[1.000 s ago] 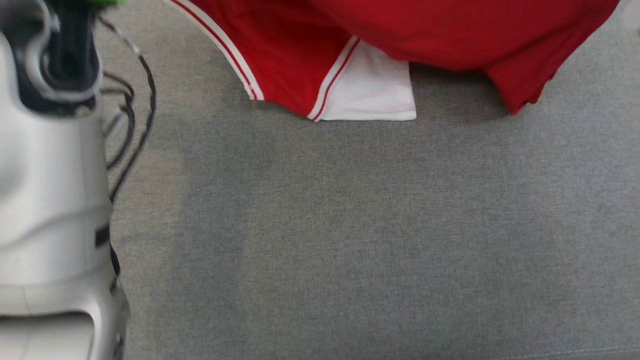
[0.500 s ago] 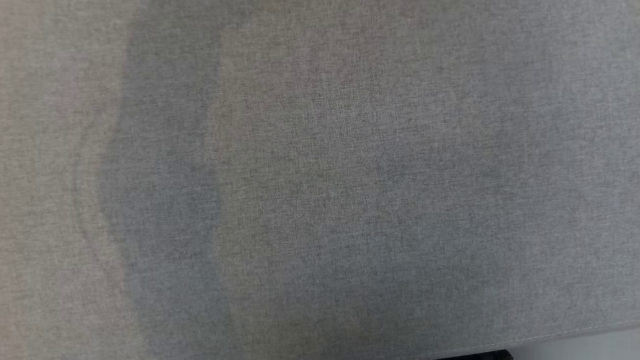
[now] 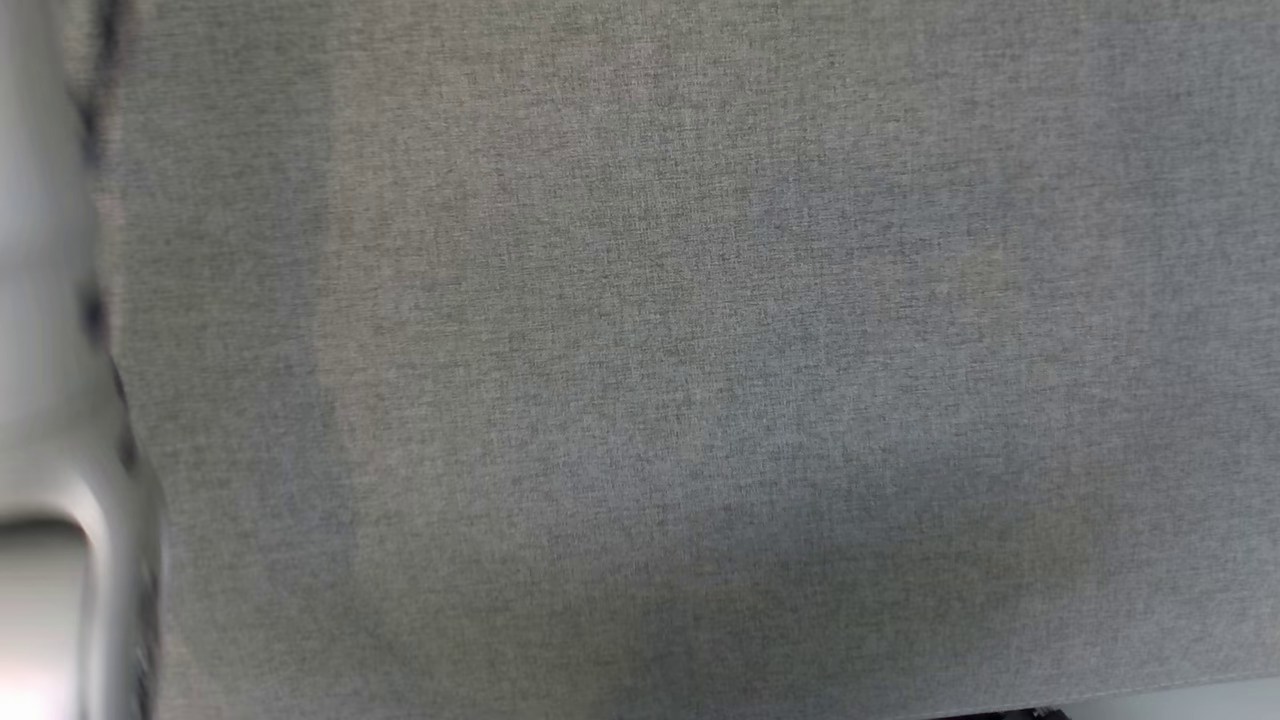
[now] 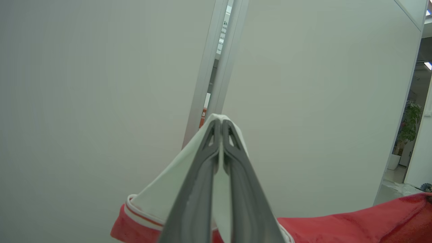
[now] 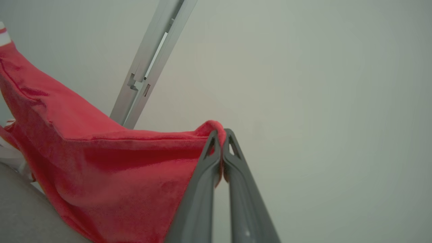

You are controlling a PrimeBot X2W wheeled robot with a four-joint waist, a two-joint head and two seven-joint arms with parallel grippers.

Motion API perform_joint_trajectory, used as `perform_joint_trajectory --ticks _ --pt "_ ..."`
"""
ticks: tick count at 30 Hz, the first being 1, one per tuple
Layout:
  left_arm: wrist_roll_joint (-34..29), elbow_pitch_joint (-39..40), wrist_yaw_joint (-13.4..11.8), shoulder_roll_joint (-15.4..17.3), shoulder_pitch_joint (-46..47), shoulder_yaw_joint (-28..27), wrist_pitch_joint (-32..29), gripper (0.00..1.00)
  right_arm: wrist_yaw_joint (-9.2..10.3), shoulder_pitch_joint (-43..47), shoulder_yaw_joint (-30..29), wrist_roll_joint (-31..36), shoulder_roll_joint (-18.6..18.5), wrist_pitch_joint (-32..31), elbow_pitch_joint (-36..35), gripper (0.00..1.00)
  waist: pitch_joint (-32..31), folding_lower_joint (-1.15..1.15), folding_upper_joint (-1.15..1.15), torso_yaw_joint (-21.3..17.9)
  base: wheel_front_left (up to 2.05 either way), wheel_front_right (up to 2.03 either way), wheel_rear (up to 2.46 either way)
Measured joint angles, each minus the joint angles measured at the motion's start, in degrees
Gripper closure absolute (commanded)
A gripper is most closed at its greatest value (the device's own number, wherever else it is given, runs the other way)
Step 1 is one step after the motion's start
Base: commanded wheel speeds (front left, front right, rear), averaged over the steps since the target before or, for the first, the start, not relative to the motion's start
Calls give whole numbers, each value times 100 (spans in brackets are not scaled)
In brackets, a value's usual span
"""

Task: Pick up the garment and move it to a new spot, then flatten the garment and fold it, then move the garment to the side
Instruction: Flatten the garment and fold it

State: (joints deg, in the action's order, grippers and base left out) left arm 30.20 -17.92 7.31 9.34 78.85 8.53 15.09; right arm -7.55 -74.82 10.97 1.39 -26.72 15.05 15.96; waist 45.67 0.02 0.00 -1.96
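A: Head view?
B: Wide grey surface (image 3: 640,360), near edge at lower right; ample room to lay cloth down.
A: Left wrist?
B: Left gripper (image 4: 221,125) pinched shut on the white sleeve of the garment (image 4: 162,192), held in the air.
A: Right wrist?
B: Right gripper (image 5: 222,132) clamped on its red hem. Shallow bites: a hard tug could slip a corner.

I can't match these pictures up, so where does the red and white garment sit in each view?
Head view: grey surface, with a pale arm at the left edge.
Left wrist view: garment, white corner pinched in the shut left jaws at centre, red along the bottom.
Right wrist view: garment, red, left and centre, its edge pinched in the shut right jaws.
Shared landmark: the metal post behind, in both wrist views.
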Motion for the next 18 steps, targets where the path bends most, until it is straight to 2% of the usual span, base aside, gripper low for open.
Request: perform_joint_trajectory --ticks 3,4,5,9,13,18 --pt "419 521 0 244 -1477 242 3 100 1 973 -103 -165 -100 0 -414 100 -150 0 0 51 0 0 0" --pt "688 826 1 353 -2409 197 3 100 0 1638 -174 -343 -56 0 -673 100 -294 0 0 84 0 0 0" --pt "789 988 1 416 -2915 143 3 100 1 2011 -221 -411 -43 0 -802 100 -392 -1 0 102 0 0 0" --pt "1103 1412 1 477 -4618 -1 3 100 0 3239 -426 -635 89 0 -1147 100 -838 -2 0 155 0 0 0" --pt "1266 1831 -10 453 -5913 146 -92 100 0 4254 -686 -761 215 0 -1426 100 -1317 -2 0 175 0 0 0" --pt "1367 2294 -187 396 -7028 365 -320 100 0 5349 -968 -804 361 0 -1703 100 -1845 -2 0 220 0 0 0"
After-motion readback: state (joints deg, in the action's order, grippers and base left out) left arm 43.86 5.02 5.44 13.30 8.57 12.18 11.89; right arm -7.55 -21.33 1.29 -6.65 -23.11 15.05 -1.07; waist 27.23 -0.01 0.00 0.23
